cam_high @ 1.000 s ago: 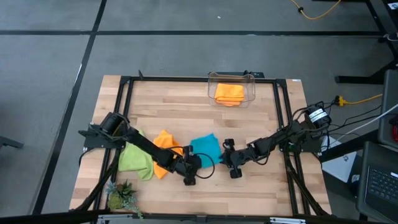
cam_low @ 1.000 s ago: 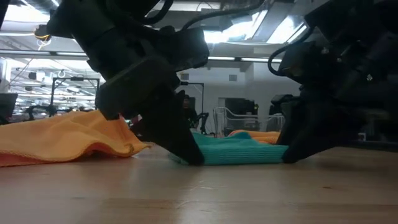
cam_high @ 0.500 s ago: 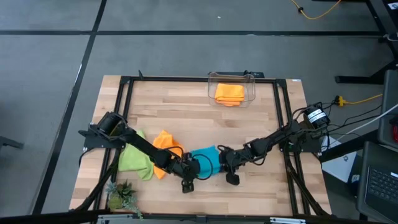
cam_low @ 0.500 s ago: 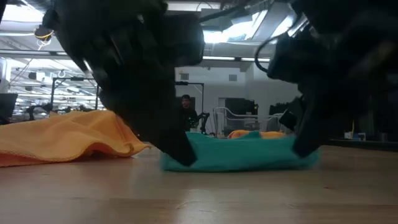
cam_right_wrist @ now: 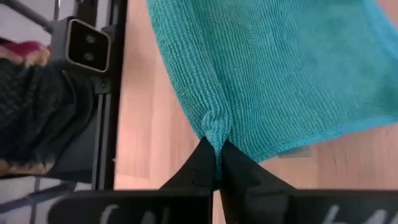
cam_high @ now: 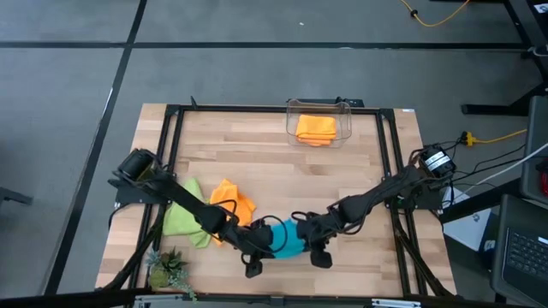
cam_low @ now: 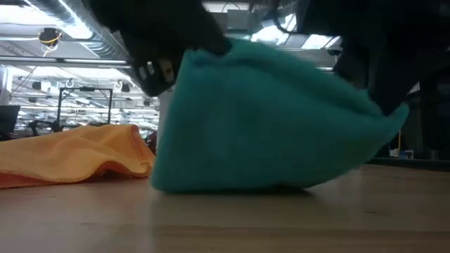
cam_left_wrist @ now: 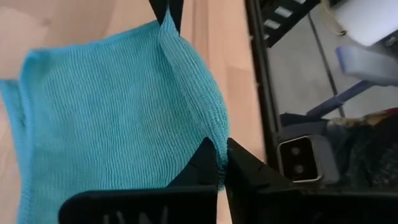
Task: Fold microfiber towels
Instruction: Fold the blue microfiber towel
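Grey floor surrounds the wooden table (cam_high: 257, 154) in the high view, where both arms reach to the near middle of the board: the left gripper (cam_high: 253, 267) and the right gripper (cam_high: 320, 257) sit on either side of the turquoise towel (cam_high: 289, 241), each pinching a part of its edge. An orange towel (cam_high: 231, 202) lies loose just left of it, touching the lime green towel (cam_high: 184, 221) farther left, and a second orange towel (cam_high: 315, 128) lies folded in a clear bin (cam_high: 318, 106) at the far edge, well apart. A small green plant (cam_high: 167, 272) stands at the near left corner. From the low view, the turquoise towel (cam_low: 274, 126) fills the middle, lifted at both upper corners by dark gripper parts while its lower edge rests on the table (cam_low: 225, 218); the loose orange towel (cam_low: 70, 156) lies behind it to the left. Through the left wrist view, the left gripper (cam_left_wrist: 221, 163) is clamped shut on the turquoise towel (cam_left_wrist: 112, 118), the cloth bunching where the fingers (cam_left_wrist: 202, 165) meet. Through the right wrist view, the right gripper (cam_right_wrist: 216, 157) is likewise closed tight on a pinch of the turquoise towel (cam_right_wrist: 280, 68), which spreads away over the table (cam_right_wrist: 155, 137).
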Controlling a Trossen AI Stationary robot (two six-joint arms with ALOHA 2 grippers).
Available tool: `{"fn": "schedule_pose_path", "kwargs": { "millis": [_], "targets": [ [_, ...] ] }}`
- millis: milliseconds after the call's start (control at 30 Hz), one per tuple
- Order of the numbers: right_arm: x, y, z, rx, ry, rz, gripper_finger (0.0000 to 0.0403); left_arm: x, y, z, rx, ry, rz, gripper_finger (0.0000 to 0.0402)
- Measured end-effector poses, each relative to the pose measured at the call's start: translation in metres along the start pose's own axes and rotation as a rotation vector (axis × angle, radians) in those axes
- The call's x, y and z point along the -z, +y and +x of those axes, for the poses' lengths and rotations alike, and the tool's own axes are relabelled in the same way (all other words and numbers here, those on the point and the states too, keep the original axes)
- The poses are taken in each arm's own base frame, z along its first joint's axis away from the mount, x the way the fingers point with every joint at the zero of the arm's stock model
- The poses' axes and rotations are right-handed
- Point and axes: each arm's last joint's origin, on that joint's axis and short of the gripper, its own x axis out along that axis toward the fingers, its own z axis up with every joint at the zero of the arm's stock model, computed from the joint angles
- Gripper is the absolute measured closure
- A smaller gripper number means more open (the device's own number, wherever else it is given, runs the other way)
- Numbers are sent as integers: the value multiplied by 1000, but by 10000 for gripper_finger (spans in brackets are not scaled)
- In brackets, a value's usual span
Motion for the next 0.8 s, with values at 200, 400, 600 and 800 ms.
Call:
{"fn": "schedule_pose_path", "kwargs": {
  "millis": [200,400,600,800],
  "targets": [
    [-13,14,-11,83,-17,-70,395,1,-5,-3,9,-7,6,401],
    [-21,13,-16,180,-70,-145,395,0,-5,-4,-18,-32,0,401],
    [-28,0,-19,255,-98,-148,395,2,-6,-4,-74,-68,-54,401],
    [-33,-12,-22,278,-90,-134,395,12,-10,-1,-116,-65,-87,401]
  ]
}}
